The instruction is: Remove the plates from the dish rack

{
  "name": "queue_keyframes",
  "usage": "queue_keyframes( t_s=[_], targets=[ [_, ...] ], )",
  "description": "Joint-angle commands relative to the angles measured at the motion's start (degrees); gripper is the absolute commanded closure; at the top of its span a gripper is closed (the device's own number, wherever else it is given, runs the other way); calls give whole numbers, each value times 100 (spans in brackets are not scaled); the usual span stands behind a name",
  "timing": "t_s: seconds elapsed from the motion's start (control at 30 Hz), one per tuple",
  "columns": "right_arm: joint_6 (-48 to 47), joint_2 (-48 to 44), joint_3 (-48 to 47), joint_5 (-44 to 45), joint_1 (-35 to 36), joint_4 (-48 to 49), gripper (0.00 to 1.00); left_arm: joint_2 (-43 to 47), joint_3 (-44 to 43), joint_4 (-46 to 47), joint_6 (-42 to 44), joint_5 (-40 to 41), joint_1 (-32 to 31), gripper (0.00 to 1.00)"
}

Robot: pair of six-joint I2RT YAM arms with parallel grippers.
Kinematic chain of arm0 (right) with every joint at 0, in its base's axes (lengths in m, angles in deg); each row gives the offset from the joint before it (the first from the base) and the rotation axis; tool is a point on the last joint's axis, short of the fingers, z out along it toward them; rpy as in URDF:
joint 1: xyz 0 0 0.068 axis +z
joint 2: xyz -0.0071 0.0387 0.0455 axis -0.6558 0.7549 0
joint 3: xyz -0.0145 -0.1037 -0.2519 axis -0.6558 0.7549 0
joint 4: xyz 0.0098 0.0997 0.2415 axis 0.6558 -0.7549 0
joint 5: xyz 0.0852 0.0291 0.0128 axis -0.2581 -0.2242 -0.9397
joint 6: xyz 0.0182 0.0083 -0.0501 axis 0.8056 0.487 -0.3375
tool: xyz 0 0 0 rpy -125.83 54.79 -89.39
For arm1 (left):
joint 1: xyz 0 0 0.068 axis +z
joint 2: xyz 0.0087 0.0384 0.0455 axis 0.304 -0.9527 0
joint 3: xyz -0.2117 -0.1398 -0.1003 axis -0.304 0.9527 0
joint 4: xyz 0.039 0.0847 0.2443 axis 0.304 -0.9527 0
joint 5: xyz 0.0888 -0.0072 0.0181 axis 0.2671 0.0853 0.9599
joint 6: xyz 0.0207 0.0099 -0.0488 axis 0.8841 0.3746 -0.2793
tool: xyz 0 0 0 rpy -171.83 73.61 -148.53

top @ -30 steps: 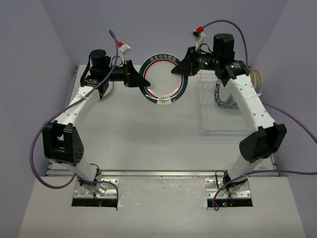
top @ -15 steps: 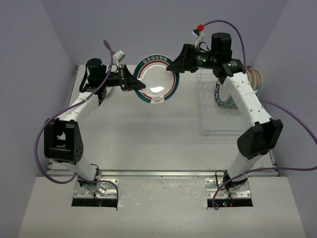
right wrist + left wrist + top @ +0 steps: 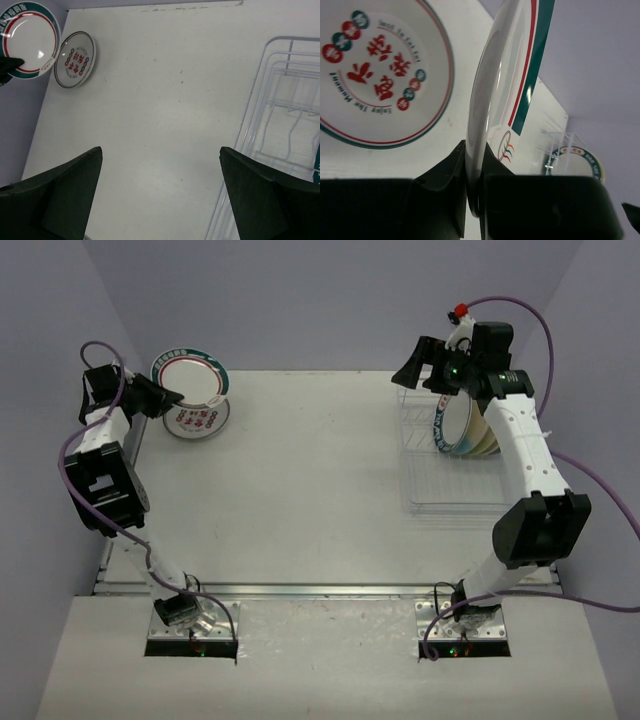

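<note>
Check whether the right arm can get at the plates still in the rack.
Probably yes: the right gripper is open and empty by the dish rack's far corner, and the plates stand upright close by with nothing covering them.

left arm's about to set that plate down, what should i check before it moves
1. left gripper shut on green-rimmed plate: ok, rim pinched.
2. green-rimmed plate level for stacking: not ok, tilted.
3. red-lettered plate flat on the table: ok.
4. gap between those two plates: cannot tell.
5. right gripper open: ok.
6. other plates upright in dish rack: ok.
</note>
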Motion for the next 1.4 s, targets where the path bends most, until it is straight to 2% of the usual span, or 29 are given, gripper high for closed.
queue_keyframes(
  t_s=[0.0,0.37,0.43,0.53,0.63,0.7,0.83,0.97,1.0,1.07,1.17,1.27,1.37],
  targets=[
    [-601,-483,143,358,28,42,1,-354,-638,-782,526,1042,-113,100],
    [-693,-593,214,405,13,-183,1,-1400,-1033,-505,702,905,96,99],
    [-715,-590,190,427,19,-214,1,-1476,-1095,-517,731,864,108,91],
    [-732,-572,160,457,19,-257,1,-1492,-1060,-529,764,775,123,72],
    [-732,-572,177,462,19,-257,1,-1414,-1029,-566,845,756,125,50],
    [-720,-560,186,456,17,-257,1,-1384,-1044,-639,930,763,121,32],
    [-671,-501,150,449,19,-265,1,-1184,-1267,-942,1439,1133,109,16],
    [-729,-492,142,530,19,-257,1,-822,-1383,-1305,2236,2194,-81,13],
    [-755,-485,150,598,19,-257,1,-724,-1369,-1340,2458,2526,-159,8],
    [-791,-484,160,794,18,-257,1,-443,-1250,-1351,3106,3512,-470,1],
    [-938,-434,134,1311,19,-282,1,-215,-1051,-1371,3941,4545,-1060,0],
    [-1000,-379,57,1592,19,-310,1,12,-919,-1379,4175,4662,-1178,0],
    [-1212,-339,28,2314,19,-334,1,690,-437,-1015,4212,3896,-1301,0]
  ],
)
